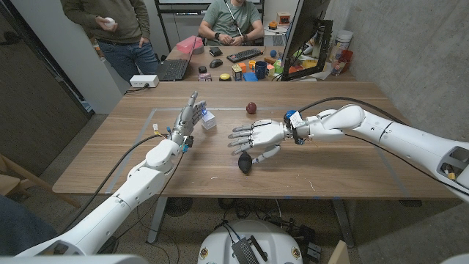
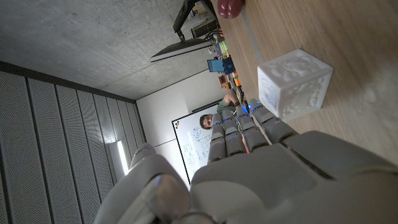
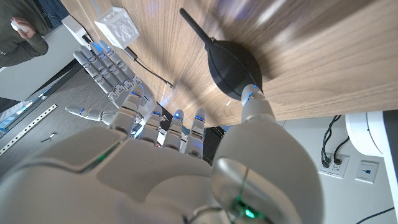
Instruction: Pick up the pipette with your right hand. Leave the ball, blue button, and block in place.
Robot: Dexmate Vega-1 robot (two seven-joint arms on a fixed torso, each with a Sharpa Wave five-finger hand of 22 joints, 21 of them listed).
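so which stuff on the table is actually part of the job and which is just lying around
Part of the job:
- pipette, black bulb, under the right hand
- dark red ball, to be left in place
- white block, to be left in place, by the left hand

Just lying about:
- keyboards, mouse and clutter on the far desk
- two people behind the table
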